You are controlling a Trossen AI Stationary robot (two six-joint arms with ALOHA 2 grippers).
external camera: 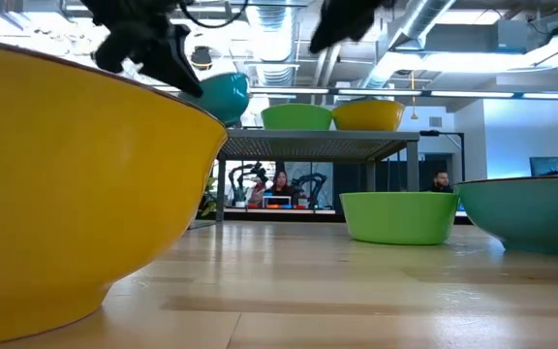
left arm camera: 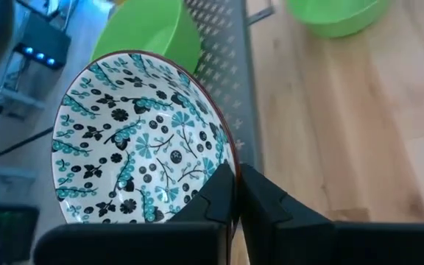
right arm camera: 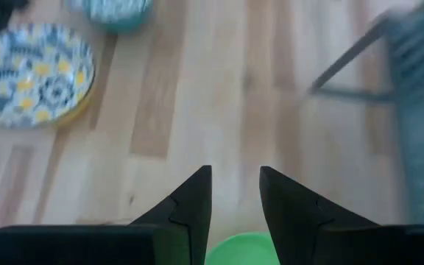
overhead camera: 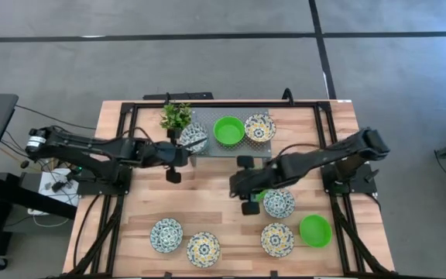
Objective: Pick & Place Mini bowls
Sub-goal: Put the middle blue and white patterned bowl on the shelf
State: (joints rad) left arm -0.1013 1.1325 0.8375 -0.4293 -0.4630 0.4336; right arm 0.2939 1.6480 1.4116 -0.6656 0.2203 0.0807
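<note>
My left gripper [left arm camera: 235, 180] is shut on a white mini bowl with a blue floral pattern [left arm camera: 135, 143]. It holds the bowl tilted above the left end of the grey perforated stand [overhead camera: 207, 146]. A green mini bowl [overhead camera: 228, 130] and a yellow-patterned one [overhead camera: 259, 127] sit on the stand's top. My right gripper [right arm camera: 235, 184] hangs open over the table's middle, holding nothing. Another green mini bowl [right arm camera: 241, 249] lies on the wood just below it. My left gripper pinches the blue-patterned bowl's rim [left arm camera: 225, 158], one finger inside the bowl and one outside. The fingers come from the table's left side, slanting down. The bowl is tipped steeply, its inside turned toward the gripper, and in the low view it hangs clear of the stand [external camera: 223, 94].
Several more mini bowls rest on the near half of the table: blue-patterned [overhead camera: 166, 234], yellow-patterned [overhead camera: 204, 249], blue-patterned [overhead camera: 279, 203], yellow-patterned [overhead camera: 277, 239] and green [overhead camera: 315, 230]. A small plant sprig [overhead camera: 176, 116] stands at the stand's far left corner. Bare wood lies between the two arms.
</note>
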